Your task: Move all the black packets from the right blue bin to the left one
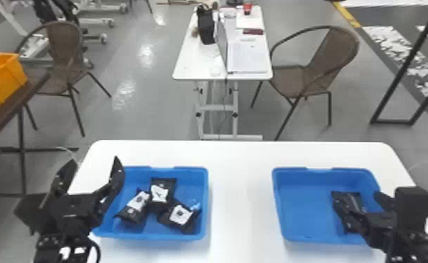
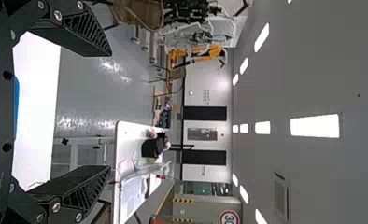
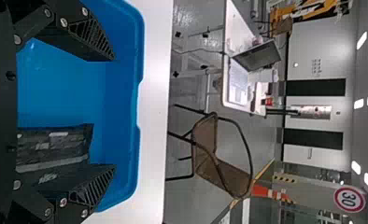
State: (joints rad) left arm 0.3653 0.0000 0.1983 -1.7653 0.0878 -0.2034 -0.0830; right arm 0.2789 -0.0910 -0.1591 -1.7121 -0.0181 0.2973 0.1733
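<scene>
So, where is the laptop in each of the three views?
Head view: the laptop, near the top, right of centre.
Left wrist view: on the far white table, beside a black object.
Right wrist view: on that table, near a brown chair.
Shared landmark: that far white table.

1. Head view: high, facing forward and down over the white table [image 1: 241,192].
2. Left wrist view: left, lower, facing far.
3. Right wrist view: close at the right blue bin [image 1: 302,210], facing far.
4. All share the far desk [image 1: 192,64].
</scene>
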